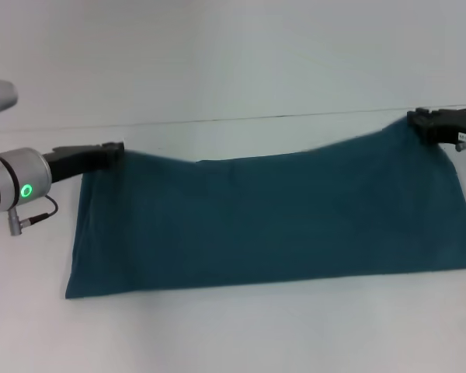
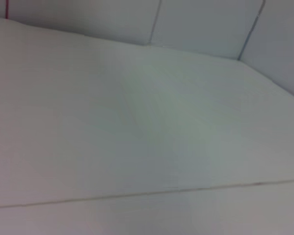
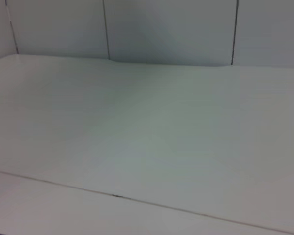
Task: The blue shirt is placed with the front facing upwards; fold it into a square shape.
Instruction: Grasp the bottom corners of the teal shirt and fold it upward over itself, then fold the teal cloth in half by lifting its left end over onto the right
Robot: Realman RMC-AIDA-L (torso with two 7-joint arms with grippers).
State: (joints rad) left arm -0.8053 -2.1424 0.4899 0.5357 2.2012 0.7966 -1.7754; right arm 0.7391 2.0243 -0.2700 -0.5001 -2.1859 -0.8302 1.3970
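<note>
White table [image 1: 233, 334] with a thin seam; panelled wall [image 3: 166, 29] behind.

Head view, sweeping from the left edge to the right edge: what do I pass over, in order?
Left gripper at the shirt's far left corner → blue shirt, folded into a wide band on the white table → right gripper at the shirt's far right corner.

Blue shirt [image 1: 272, 221]: dark teal, plain side up, no lettering visible.
Folded into a wide band spanning 9 to 3 o'clock; far edge sags mid-span, corners raised.
</note>
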